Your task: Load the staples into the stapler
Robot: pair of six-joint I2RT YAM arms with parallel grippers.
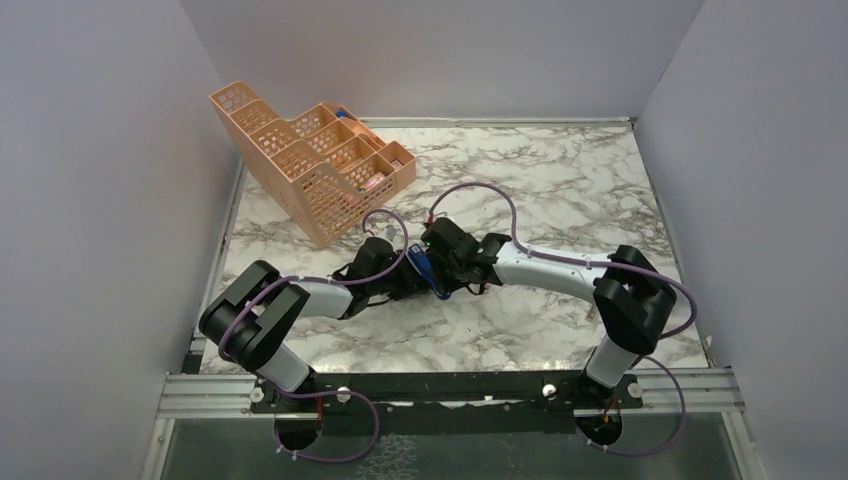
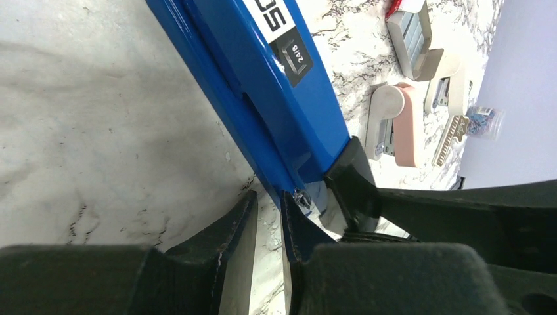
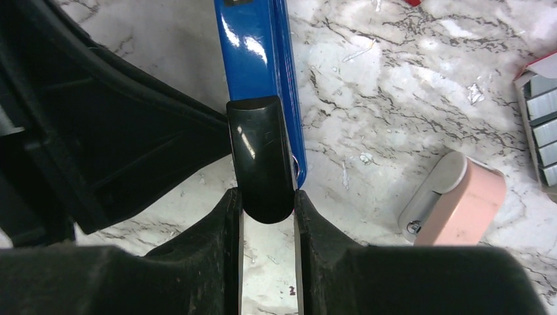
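Note:
The blue stapler (image 1: pixel 424 268) sits at the table's middle between both grippers. In the right wrist view my right gripper (image 3: pixel 268 197) is shut on the rounded black end (image 3: pixel 259 157) of the stapler (image 3: pixel 253 52). In the left wrist view my left gripper (image 2: pixel 268 197) is closed to a narrow gap, with the lower blue edge of the stapler (image 2: pixel 263 72) pinched at its tips. The staples (image 2: pixel 408 33), grey ribbed strips in a small box, lie on the marble beyond the stapler. They also show at the right edge of the right wrist view (image 3: pixel 544 121).
A small pink block (image 2: pixel 404 125) (image 3: pixel 460 207), a small white block (image 2: pixel 450 85), a comb-like piece (image 2: pixel 450 138) and a bag of coloured clips (image 2: pixel 483 121) lie near the staples. The peach mesh organiser (image 1: pixel 310 165) stands at the back left. Grey walls surround the table.

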